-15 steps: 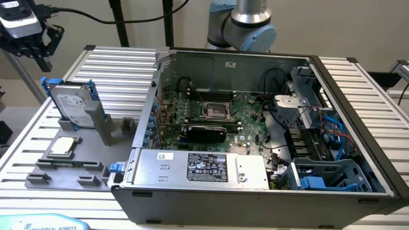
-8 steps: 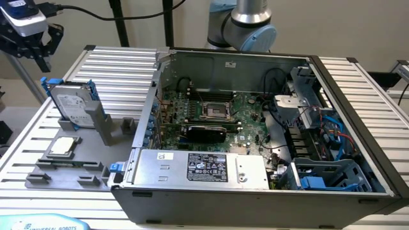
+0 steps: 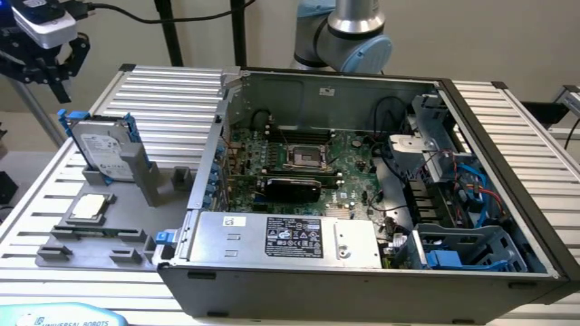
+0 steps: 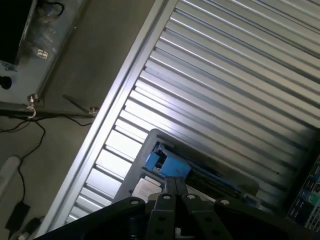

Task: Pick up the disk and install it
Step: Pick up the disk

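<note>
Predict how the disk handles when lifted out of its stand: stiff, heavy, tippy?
Likely stiff: the disk is a flat metal slab in a blue frame. Probably dense for its size. It stands on edge, leaning in the grey stand, so a sideways push might tip it.

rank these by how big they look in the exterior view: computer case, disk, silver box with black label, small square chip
1. computer case
2. silver box with black label
3. disk, standing farther back, so the true gap is unsure
4. small square chip
</note>
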